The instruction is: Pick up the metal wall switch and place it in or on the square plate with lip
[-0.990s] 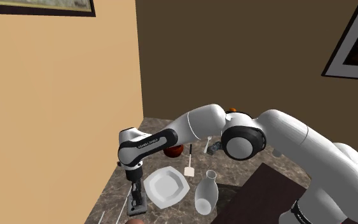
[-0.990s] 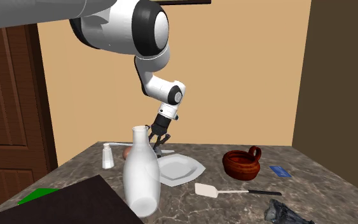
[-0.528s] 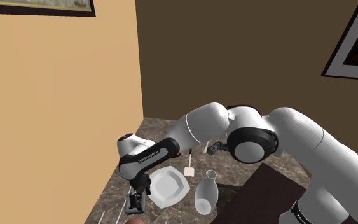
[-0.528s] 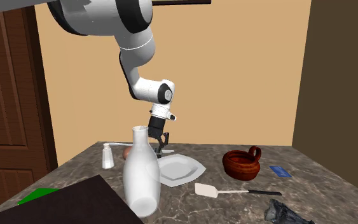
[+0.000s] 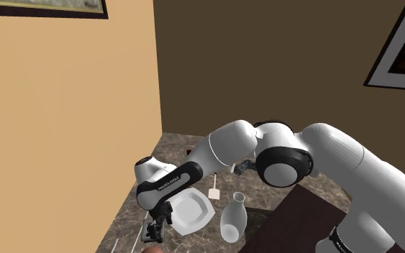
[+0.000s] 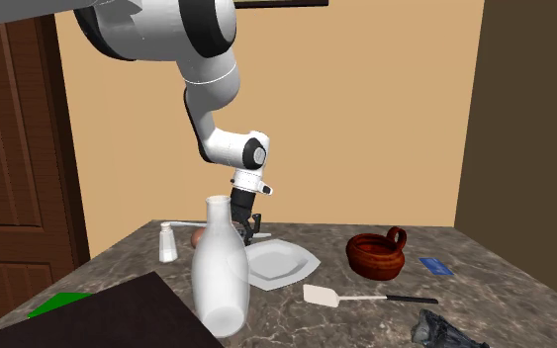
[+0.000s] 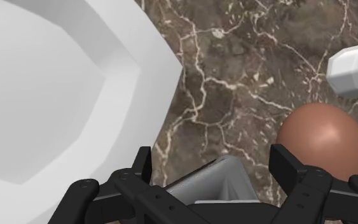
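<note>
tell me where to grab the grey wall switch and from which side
Come straight down from above and pinch the grey wall switch across its width, on its two opposite side edges. It lies flat on the marbled counter beside the white plate, and the open gripper straddles it.

Grey wall switch (image 7: pixel 214 181): metallic sheen, blocky, lying on the dark, white-veined surface (image 6: pixel 365 321). Set between the spread fingers of the claw (image 7: pixel 212 156), with a gap on either side, so not clasped. Close beside one edge of the square plate with lip (image 7: pixel 50 108); touching it or not, impossible to tell. Plate plain white, shallow, with a raised rim and pointed corners, resting flat on the same surface, nothing in it.
</note>
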You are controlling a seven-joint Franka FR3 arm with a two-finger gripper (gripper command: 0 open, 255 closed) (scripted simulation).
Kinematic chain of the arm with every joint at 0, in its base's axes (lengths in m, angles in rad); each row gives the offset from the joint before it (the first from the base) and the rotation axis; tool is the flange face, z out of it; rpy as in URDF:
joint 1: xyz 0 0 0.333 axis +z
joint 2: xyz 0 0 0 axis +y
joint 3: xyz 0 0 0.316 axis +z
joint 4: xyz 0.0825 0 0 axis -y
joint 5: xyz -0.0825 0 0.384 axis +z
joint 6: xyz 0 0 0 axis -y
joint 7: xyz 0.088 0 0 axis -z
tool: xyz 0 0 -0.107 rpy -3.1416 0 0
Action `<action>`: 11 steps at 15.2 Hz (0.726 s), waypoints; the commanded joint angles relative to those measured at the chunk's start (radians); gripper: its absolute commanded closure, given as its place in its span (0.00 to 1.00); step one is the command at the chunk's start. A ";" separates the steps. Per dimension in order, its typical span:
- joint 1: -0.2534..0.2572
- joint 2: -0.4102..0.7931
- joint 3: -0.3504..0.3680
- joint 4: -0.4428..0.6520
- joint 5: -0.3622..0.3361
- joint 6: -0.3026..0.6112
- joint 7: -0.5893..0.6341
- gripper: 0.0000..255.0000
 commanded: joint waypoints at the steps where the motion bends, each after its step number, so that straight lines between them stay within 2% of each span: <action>1: 0.000 0.000 0.000 0.000 0.000 0.000 0.000 0.00; 3: 0.000 0.000 0.000 0.000 0.000 0.000 0.000 0.00; 4: 0.000 0.000 0.000 0.000 0.000 0.000 0.000 1.00; 11: 0.000 0.000 0.000 -0.001 0.000 0.001 -0.001 1.00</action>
